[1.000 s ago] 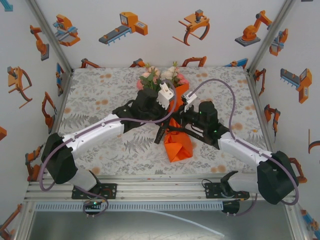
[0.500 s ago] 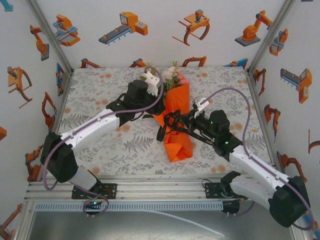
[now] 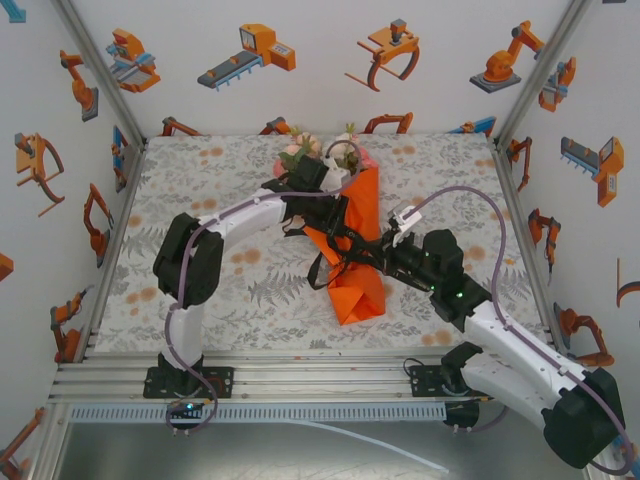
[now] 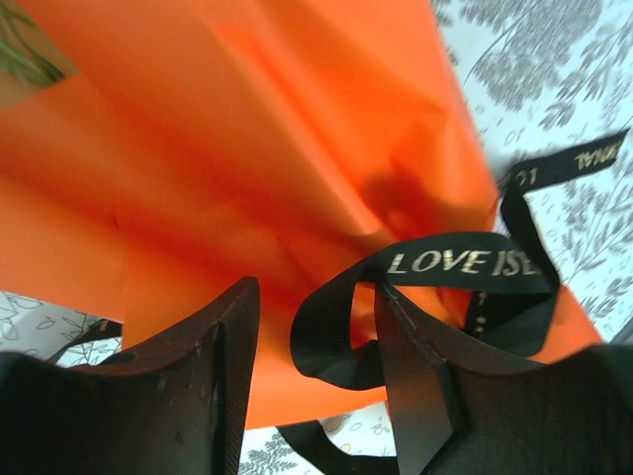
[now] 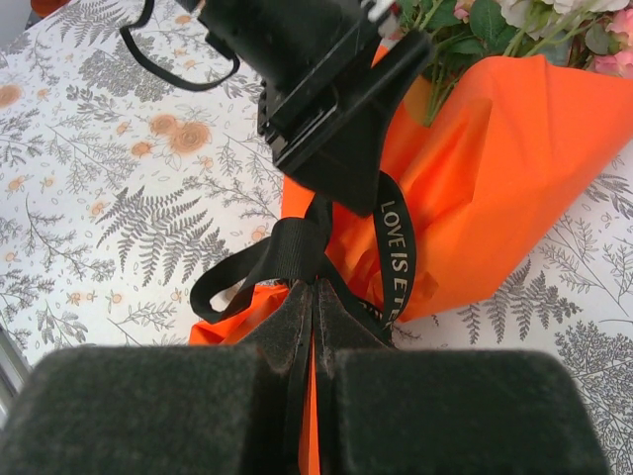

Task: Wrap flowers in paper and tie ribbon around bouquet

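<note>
The bouquet lies mid-table: pink and white flowers [image 3: 305,150] [image 5: 514,20] stick out of the orange paper [image 3: 362,290] [image 4: 247,148] [image 5: 495,168]. The black ribbon [image 3: 320,268] [image 4: 455,262] [image 5: 396,247], printed with gold letters, is wound round the cone's narrow part. My left gripper [image 3: 325,220] [image 4: 316,292] hovers over the cone, open, with a loose ribbon loop lying between its fingers. From the right, my right gripper [image 3: 346,252] [image 5: 315,297] is shut on the ribbon at the knot. The stems are hidden inside the paper.
The table [image 3: 200,200] has a grey fern-and-blossom cloth. White walls with orange robot pictures close it in at the back and sides. My left arm's elbow [image 3: 185,265] is folded over the left part of the table. A metal rail [image 3: 320,375] runs along the near edge.
My left gripper has opened and come down over the cone. My right gripper has shut on the ribbon and moved toward the right.
</note>
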